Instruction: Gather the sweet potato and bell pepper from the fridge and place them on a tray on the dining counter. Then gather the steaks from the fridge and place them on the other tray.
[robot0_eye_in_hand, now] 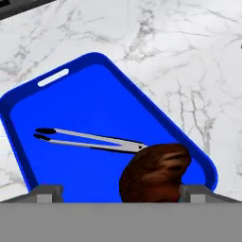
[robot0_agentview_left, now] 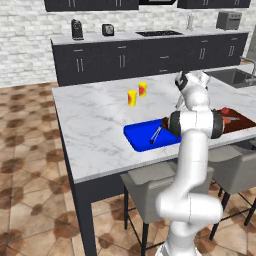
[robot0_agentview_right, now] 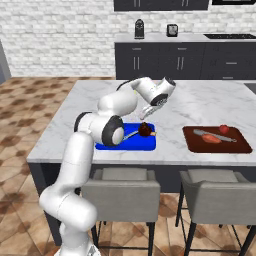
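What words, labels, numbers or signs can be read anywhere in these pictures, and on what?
None can be read.
The two yellow cans on the dining counter carry red label patches, too small and blurred to read.
The blue tray, the tongs and the brown sweet potato bear no print.

Both base views look forward and down from behind the white arm, one from each side, sharing the white-grey marbled counter [robot0_agentview_left: 95, 125] and the bright blue rectangular tray [robot0_agentview_right: 125, 143]. The hand view looks steeply down, close over that same tray.
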